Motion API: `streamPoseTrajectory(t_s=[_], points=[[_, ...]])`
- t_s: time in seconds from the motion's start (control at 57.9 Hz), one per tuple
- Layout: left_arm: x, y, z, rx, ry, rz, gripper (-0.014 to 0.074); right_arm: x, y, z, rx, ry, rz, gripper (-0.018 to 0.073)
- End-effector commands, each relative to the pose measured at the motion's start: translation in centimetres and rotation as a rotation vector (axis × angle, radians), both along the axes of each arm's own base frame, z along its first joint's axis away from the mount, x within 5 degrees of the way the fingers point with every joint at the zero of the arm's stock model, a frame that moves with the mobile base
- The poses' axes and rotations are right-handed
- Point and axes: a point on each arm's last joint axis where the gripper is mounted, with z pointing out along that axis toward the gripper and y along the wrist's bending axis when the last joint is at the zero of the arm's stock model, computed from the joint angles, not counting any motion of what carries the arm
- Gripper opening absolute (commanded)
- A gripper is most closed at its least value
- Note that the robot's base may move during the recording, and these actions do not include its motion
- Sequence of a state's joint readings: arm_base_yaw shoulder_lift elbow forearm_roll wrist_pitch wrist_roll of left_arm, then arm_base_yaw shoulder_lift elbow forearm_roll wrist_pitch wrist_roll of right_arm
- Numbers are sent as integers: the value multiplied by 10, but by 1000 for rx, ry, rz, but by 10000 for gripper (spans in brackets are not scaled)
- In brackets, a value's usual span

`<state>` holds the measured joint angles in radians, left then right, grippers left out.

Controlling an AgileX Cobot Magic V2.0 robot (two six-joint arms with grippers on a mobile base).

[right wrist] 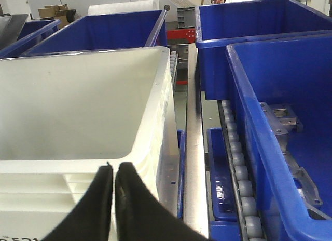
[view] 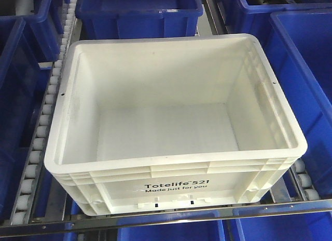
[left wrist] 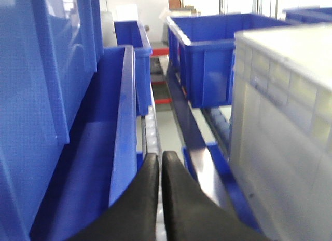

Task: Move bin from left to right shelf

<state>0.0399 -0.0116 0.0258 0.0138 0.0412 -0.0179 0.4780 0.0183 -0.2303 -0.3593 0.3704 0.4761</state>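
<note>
The white bin point(view: 174, 126) sits empty on the roller rack point(view: 39, 147) among blue bins point(view: 137, 10); my left gripper point(left wrist: 160, 163) is clenched beside it; my right gripper point(right wrist: 114, 173) is clenched at its near rim, holding nothing.

A: What's around here?

B: Shelving. Blue bins point(view: 137, 10) sit in rows, with white roller tracks point(view: 44, 121) running between them and a metal rail point(view: 171, 218) across the front edge.

A: And further back?

B: From the right wrist view, more blue bins point(right wrist: 244, 38), a roller lane point(right wrist: 239, 173) beside one of them, and a metal bracket point(right wrist: 282, 116) inside the nearest bin. Behind stand cardboard boxes point(right wrist: 52, 12) and a grey crate point(right wrist: 187, 15) against a pale wall.

A: The light?

B: Bright and white at the back of the left wrist view, above another blue bin point(left wrist: 212, 54); a red bar point(left wrist: 162, 101) lies low between the shelves
</note>
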Motion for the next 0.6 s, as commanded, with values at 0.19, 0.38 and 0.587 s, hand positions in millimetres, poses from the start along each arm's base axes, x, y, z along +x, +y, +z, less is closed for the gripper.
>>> streamPoseTrajectory(t_s=[0.19,0.38,0.587], points=[[-1,0,-1,-30,-59,-5,-6,-1,1,14,6,-81,12,-7],[-1,0,0,-29,-60,-5,-6,-1,1,14,6,-81,12,-7],[-1,0,0,-29,-60,-5,-6,-1,1,14,6,-81,12,-7]])
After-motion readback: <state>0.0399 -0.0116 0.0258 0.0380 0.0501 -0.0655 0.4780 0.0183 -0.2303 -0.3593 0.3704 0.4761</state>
